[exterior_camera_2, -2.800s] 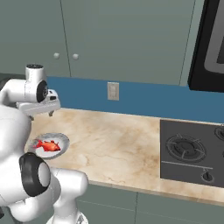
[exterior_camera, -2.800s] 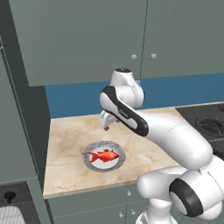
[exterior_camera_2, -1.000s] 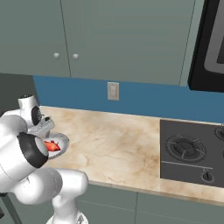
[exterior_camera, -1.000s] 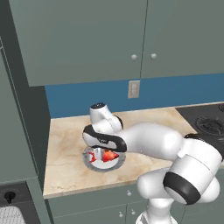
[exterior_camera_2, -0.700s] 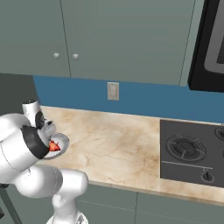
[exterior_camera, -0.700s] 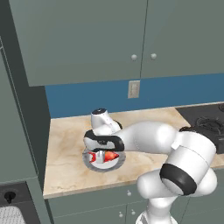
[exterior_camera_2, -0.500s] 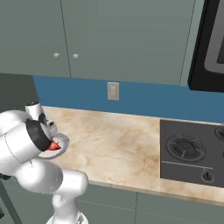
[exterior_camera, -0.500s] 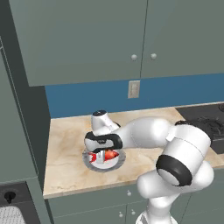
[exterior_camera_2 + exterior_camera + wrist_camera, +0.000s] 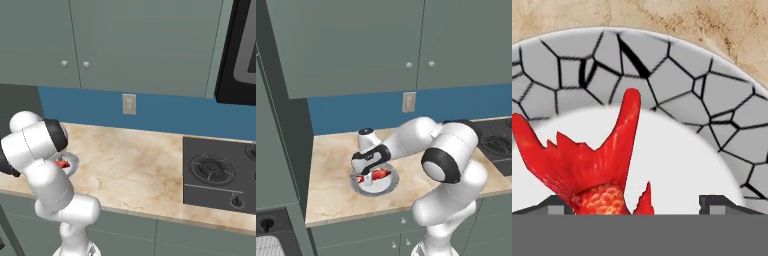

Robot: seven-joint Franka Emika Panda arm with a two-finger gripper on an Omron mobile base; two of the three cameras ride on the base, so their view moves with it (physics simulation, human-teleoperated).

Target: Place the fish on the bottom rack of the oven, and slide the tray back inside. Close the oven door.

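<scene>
Colours on my screens: red fish, grey crackle plate, beige marble counter.

I see the fish bright red, its body going orange with a fine scale pattern near the bottom of the hand view. The plate under it has a grey rim broken by black crack lines into irregular patches, and a plain white centre. The counter is beige marble with brown veining. Behind it the backsplash is deep blue, with a pale cream wall outlet. Cabinets above are muted grey-green with small pale knobs. The cooktop is black with grey burner rings. I read the arm as white with black joints.
</scene>
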